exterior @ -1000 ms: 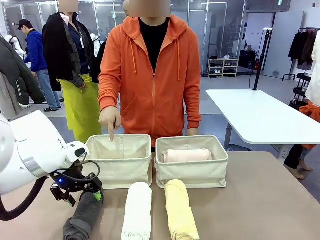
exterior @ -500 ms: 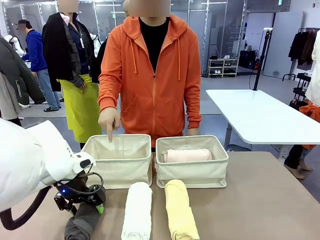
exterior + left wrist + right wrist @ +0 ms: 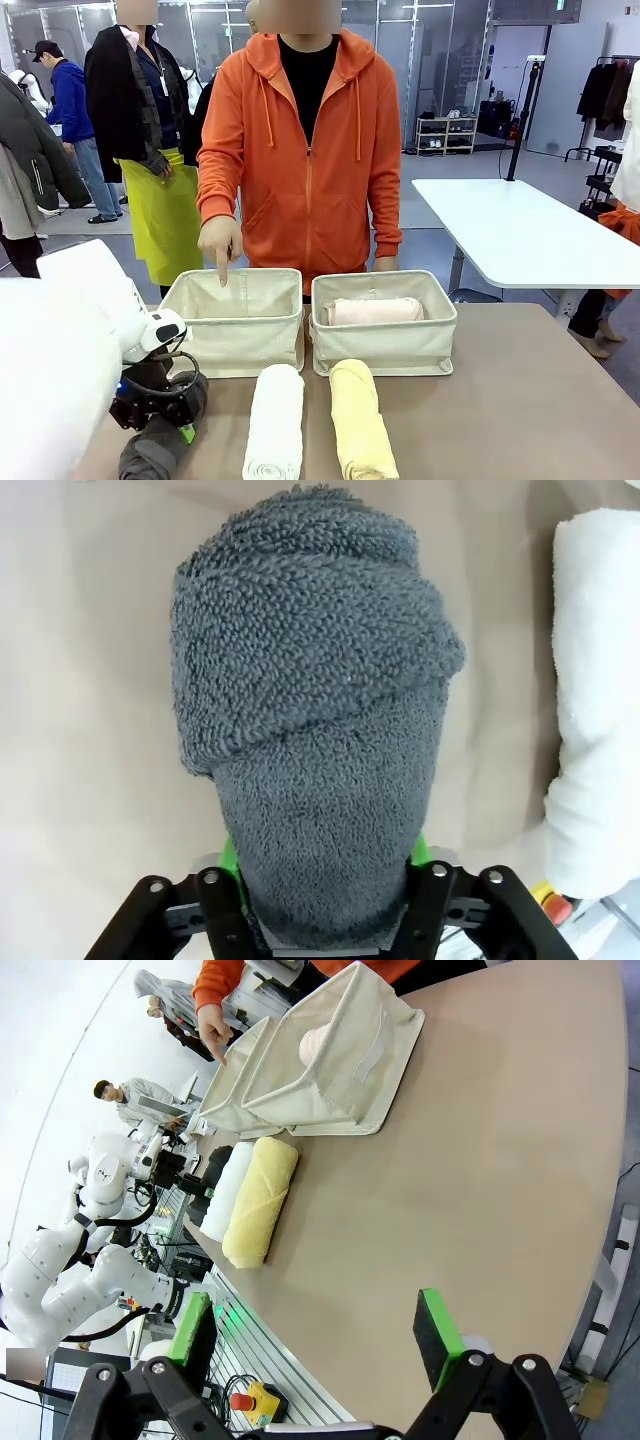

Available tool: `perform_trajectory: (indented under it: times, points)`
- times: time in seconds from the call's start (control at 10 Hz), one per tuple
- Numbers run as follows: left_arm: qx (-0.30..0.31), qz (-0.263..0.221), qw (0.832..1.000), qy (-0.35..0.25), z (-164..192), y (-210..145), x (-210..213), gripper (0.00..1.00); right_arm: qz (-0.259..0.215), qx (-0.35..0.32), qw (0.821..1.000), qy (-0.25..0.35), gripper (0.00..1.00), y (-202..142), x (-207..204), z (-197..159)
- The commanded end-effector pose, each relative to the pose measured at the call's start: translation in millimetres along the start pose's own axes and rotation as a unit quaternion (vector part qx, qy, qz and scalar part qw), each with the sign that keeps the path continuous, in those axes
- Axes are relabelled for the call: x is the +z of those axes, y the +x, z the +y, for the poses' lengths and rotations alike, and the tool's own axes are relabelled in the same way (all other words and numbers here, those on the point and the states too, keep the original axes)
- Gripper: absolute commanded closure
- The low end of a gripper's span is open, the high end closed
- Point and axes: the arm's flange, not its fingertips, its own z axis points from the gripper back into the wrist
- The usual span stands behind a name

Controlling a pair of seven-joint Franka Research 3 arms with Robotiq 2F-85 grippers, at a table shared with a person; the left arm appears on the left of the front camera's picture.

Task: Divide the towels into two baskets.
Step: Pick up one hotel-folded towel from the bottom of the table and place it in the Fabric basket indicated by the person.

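Beige tabletop [image 3: 520, 400], grey-floored room above; my left claw [image 3: 325, 900] pinches the dark grey rolled terry towel [image 3: 310, 680], right claw [image 3: 315, 1330] spread.

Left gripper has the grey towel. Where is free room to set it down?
The left basket looks empty, below the person's pointing hand. Bare table spreads right of the yellow towel. Crowded: the pink towel lies in the right basket, and the white towel lies close beside the grey towel.
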Motion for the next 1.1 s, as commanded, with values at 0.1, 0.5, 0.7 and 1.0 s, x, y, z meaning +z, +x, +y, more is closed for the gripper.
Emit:
perform_trajectory:
  times: [0.1,0.5,0.7,1.0]
  points:
    - [-0.003,-0.01,1.0,-0.018,26.1,-103.2,-12.5,0.73,0.004,-0.01,1.0,-0.002,0.0,-1.3,2.1,5.6]
    - [0.007,-0.004,1.0,-0.005,0.8,-1.1,3.8,0.83,0.004,-0.01,1.0,-0.002,0.0,-1.3,2.1,5.6]
    - [0.007,-0.004,1.0,-0.005,0.8,-1.1,3.8,0.83,0.004,-0.01,1.0,-0.002,0.0,-1.3,2.1,5.6]
    - [-0.133,-0.001,0.991,-0.03,-16.2,-16.3,22.7,0.57,0.004,-0.01,1.0,-0.002,0.0,-1.3,2.1,5.6]
